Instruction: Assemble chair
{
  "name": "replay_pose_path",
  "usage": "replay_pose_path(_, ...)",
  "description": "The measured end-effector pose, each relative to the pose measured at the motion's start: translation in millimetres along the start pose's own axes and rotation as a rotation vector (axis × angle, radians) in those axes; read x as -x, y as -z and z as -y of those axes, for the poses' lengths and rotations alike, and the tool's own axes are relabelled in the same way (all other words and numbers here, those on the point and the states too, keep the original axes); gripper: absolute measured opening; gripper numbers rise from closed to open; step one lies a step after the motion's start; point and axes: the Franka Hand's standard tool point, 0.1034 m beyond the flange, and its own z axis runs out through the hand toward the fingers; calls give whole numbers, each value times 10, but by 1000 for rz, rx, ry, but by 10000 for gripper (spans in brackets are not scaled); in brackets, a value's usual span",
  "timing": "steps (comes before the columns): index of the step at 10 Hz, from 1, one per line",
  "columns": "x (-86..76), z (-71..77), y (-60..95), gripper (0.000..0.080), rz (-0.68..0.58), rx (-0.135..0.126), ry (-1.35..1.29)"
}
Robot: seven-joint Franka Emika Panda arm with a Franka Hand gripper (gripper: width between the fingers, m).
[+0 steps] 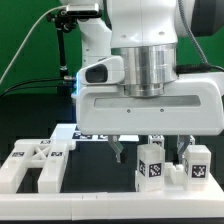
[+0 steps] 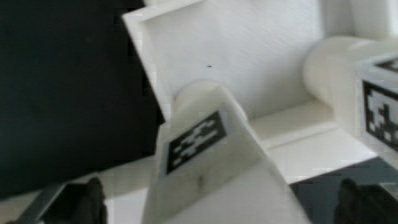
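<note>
Black table (image 1: 35, 122) carries everything. Near the front, toward ext. view's left: a cluster of white tagged parts (image 1: 32, 165), lying flat and touching one another. Toward ext. view's right: 1st block (image 1: 152, 166) and 2nd block (image 1: 197, 168), both upright, tags facing the camera, just beside each other. Can't tell if they stand on the table itself or on a white piece under them. Behind, a marker board (image 1: 72, 133) lies flat, partly hidden. Wrist view: white slab (image 2: 231, 60) lies flat on the table, its corner over the black top; tagged bar (image 2: 210, 145) rises in front of it
</note>
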Motion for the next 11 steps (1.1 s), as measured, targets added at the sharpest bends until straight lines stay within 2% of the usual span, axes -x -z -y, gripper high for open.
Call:
replay_pose_path(2, -50, -100, 44, 649, -15, 2, 156)
replay_pose_path(4, -54, -99, 38, 649, -19, 3, 142)
replay_pose_path(5, -54, -101, 38, 555, -19, 3, 125)
replay_pose_path(6, -54, -102, 38, 371, -19, 3, 123)
replay_pose_path(7, -53, -98, 35, 285, -19, 1, -4)
replay_pose_path(10, -49, -90, 29, 285, -18, -3, -253)
replay_pose_path(11, -33, -35, 20, 285, -15, 1, -437)
